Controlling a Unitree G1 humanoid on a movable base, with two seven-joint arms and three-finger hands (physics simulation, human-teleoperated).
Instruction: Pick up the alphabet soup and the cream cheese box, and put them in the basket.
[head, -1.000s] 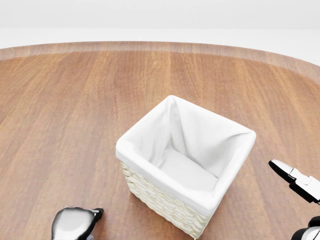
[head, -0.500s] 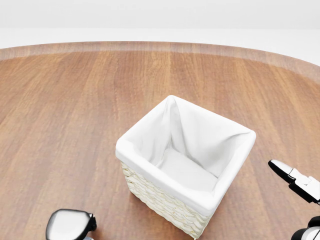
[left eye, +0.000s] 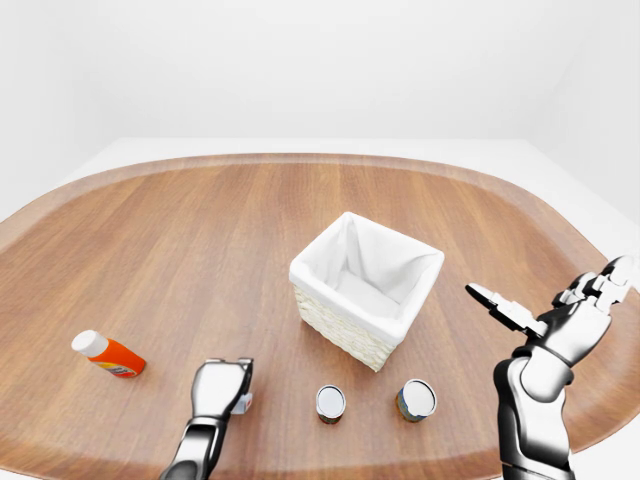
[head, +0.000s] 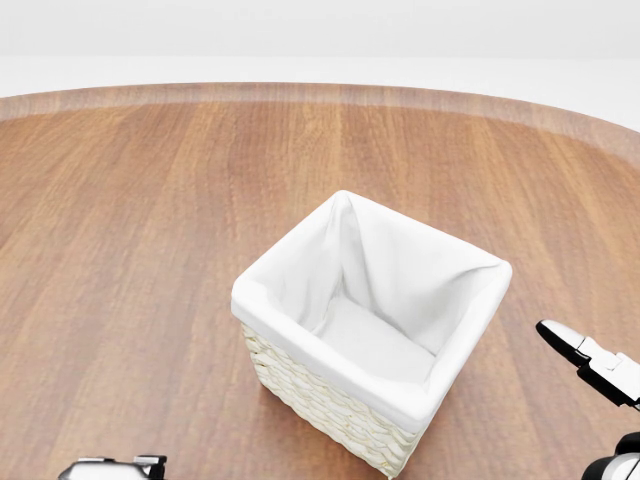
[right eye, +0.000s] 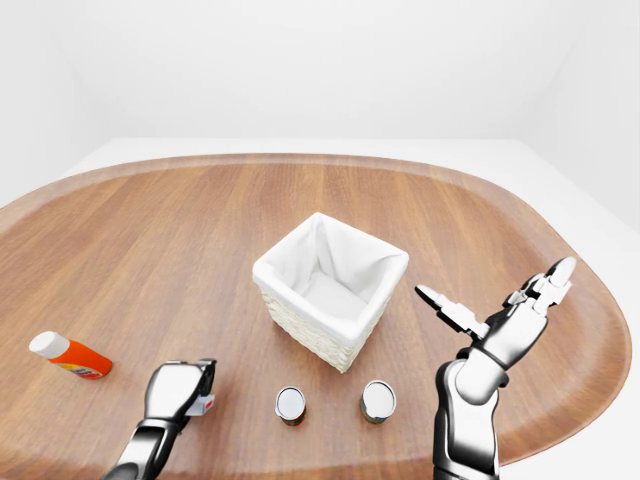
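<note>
The white-lined wicker basket (left eye: 365, 290) stands mid-table and holds nothing I can see. Below it in the left-eye view stand two small cans (left eye: 330, 402) (left eye: 416, 399), seen from above; their labels are unreadable, so which one is the alphabet soup is unclear. My left hand (left eye: 222, 383) hangs low at the bottom left, right against a small box with a red patch (right eye: 205, 404), mostly hidden under it, likely the cream cheese. My right hand (left eye: 545, 300) is raised to the right of the basket, fingers spread and holding nothing.
An orange bottle with a white cap (left eye: 108, 353) lies at the far left. The oval wooden table (left eye: 200, 230) has its rim just beyond my right arm.
In the head view my left hand has slid down and left, now nearly out of the bottom edge. The right hand and basket have not moved.
</note>
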